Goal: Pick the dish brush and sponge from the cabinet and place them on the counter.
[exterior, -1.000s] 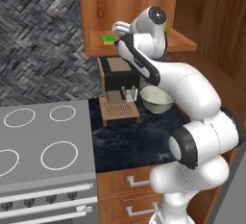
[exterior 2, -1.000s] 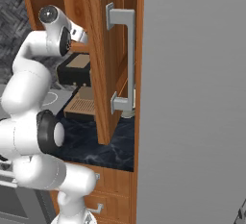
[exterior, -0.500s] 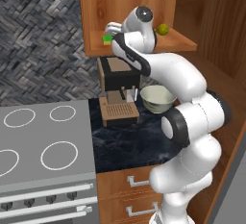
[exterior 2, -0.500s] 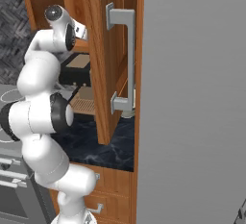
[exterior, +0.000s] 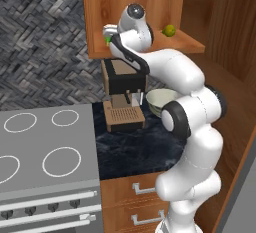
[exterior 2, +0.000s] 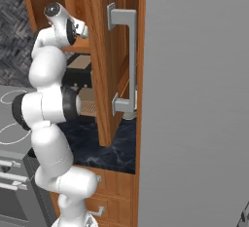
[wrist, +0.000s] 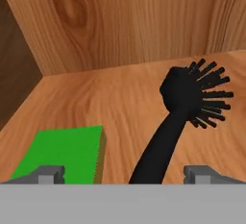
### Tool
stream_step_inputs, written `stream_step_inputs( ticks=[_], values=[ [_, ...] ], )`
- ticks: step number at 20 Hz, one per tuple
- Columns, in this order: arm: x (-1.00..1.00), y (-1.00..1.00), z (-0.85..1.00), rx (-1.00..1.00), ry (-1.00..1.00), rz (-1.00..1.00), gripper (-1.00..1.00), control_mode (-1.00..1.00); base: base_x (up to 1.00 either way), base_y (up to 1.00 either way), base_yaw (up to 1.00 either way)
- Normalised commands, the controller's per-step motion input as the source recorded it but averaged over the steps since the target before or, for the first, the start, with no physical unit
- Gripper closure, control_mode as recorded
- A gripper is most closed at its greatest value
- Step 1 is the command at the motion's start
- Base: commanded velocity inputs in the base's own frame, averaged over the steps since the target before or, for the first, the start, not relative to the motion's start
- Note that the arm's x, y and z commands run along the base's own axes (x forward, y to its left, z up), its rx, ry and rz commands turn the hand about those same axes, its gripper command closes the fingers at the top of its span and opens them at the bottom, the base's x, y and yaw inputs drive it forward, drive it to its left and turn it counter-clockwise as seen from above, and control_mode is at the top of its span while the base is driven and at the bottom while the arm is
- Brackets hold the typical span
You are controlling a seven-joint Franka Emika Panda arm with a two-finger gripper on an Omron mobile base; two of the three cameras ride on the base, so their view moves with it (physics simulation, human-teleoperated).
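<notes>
The arm [exterior: 185, 82] is built of glossy white, rounded segments joined by dark grey to black ring-shaped joints. A round dark cap sits on its topmost joint. The gripper [wrist: 124, 174] ends in two small grey, blocky finger tips [wrist: 47, 173].

White arm [exterior 2: 48, 99] reaches into the cabinet [exterior 2: 114, 60] — door open — above the counter [exterior 2: 104, 150].

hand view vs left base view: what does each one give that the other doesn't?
Hand view alone: the dish brush lying on the cabinet shelf, bristled head toward the back wall, handle running between the open hand's fingertips.

Left base view alone: the coffee machine, bowl, black counter, stovetop, and a round green fruit on the shelf.

Both: the green sponge, just a sliver beside the hand in the left base view, and the wooden shelf.
</notes>
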Motion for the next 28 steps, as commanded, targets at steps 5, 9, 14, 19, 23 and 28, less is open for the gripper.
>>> stream_step_inputs(
  ticks=[5,9,14,19,23,28],
  values=[
    [0.32,0.07,-0.26,-0.13,0.05,0.00,1.00,-1.00,0.00,0.00,0.00],
    [0.08,-0.05,-0.15,-0.03,0.00,0.00,1.00,-1.00,0.00,0.00,0.00],
    [0.00,-0.37,-0.12,0.02,-0.03,-0.01,1.00,-1.00,0.00,0.00,0.00],
    [0.00,-0.16,-0.03,0.01,-0.01,0.00,1.00,-1.00,0.00,0.00,0.00],
    [-0.08,0.00,0.05,0.00,-0.01,0.00,1.00,-1.00,0.00,0.00,0.00],
    [-0.47,0.00,0.40,-0.01,-0.07,0.00,1.00,-1.00,0.00,0.00,0.00]
  ],
)
